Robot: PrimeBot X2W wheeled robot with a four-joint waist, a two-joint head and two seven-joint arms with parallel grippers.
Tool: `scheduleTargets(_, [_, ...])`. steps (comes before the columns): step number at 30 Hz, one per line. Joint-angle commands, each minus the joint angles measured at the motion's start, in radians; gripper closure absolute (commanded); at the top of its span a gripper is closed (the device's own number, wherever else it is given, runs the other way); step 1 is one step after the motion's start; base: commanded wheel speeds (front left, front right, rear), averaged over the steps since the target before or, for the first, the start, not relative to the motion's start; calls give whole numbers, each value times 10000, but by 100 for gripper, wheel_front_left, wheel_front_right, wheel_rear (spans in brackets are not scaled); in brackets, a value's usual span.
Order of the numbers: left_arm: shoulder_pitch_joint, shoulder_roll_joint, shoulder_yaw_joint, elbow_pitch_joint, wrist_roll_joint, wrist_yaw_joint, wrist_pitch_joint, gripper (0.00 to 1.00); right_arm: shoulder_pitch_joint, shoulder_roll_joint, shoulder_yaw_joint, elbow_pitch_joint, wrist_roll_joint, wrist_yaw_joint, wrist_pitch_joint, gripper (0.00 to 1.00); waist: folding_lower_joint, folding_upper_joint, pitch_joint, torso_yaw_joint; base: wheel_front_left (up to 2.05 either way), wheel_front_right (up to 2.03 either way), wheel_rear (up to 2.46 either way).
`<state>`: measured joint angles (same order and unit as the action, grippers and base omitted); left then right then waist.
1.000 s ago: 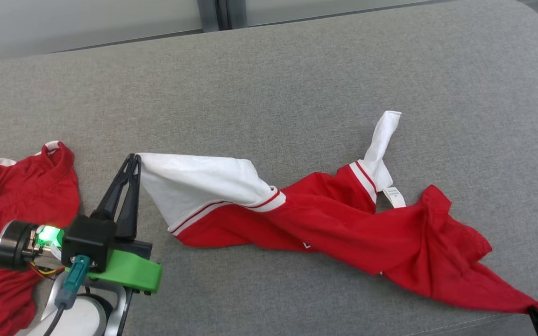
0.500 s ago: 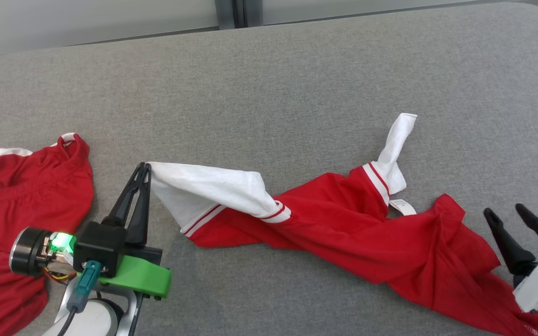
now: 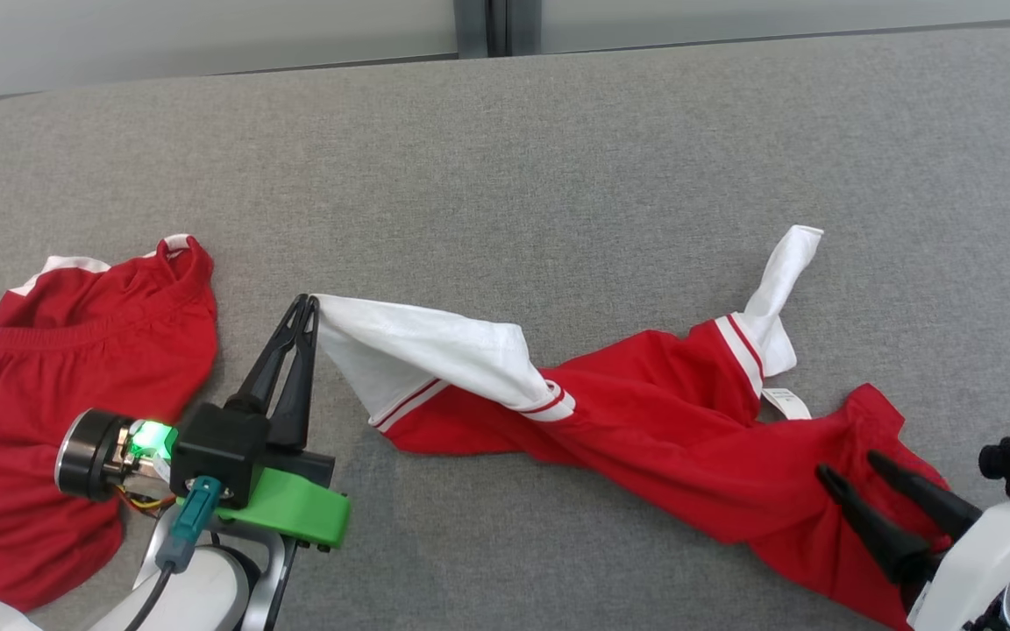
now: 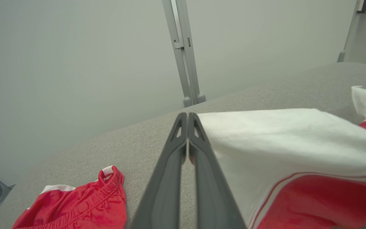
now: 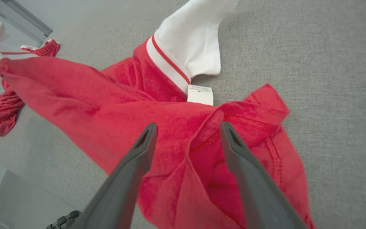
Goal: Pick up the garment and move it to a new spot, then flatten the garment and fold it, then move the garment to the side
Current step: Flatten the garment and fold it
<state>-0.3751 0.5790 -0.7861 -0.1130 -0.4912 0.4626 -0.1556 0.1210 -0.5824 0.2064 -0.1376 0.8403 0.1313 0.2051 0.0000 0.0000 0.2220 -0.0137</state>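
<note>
Red garment (image 3: pixel 645 421): left gripper (image 3: pixel 308 301) pinches its white sleeve (image 3: pixel 417 350); right gripper (image 3: pixel 846 464) gapes, seemingly above it.

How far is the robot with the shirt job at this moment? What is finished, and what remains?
Done: the shirt lies stretched across the grey cushion, though it is twisted. In hand: the left gripper is shut on the white sleeve, and the right gripper is open over the red hem. Left: the shirt is not flat, not folded and not moved aside. The other red garment lies apart at the left.
</note>
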Motion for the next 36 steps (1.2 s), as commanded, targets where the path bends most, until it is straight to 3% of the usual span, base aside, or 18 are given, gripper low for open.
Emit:
scheduleTargets(1, [52, 7, 44, 15, -36, 71, -71, 100, 144, 20, 29, -127, -191, -12, 256, 0, 0, 0, 0, -45, 0, 0, 0])
scheduleTargets(4, [56, -7, 53, 4, -66, 86, -75, 100, 342, 153, -91, -22, -656, -13, 683, 88, 0, 0, 31, -73, 0, 0, 0])
scheduleTargets(5, [19, -17, 51, 1, -65, 78, -76, 100, 357, 230, -165, 55, -847, -12, 757, 100, 0, 0, 48, -75, 0, 0, 0])
scheduleTargets(15, [-246, 73, 281, -152, 6, 104, -404, 100, 231, 638, -1755, 59, -1483, -12, -691, 100, 0, 0, 98, -263, 0, 0, 0])
scheduleTargets(20, [-75, 115, 329, -245, -98, 183, -413, 100, 1669, 567, -2171, -66, -1036, -12, -167, 100, 0, 0, 168, -285, 0, 0, 0])
scheduleTargets(27, [25, 120, 358, -124, -204, 154, -494, 100, 2639, 811, -1715, 193, -327, -13, 741, 98, 0, 0, 324, -440, 0, 0, 0])
scheduleTargets(28, [-10, 119, 349, -98, -199, 143, -486, 100, 2509, 842, -1730, 135, -394, -10, 785, 0, 0, 0, 321, -464, 0, 0, 0])
scheduleTargets(36, [-221, 123, 321, -63, -133, 174, -420, 100, 983, 714, -2100, -140, -804, -12, 134, 0, 0, 0, 333, -541, 0, 0, 0])
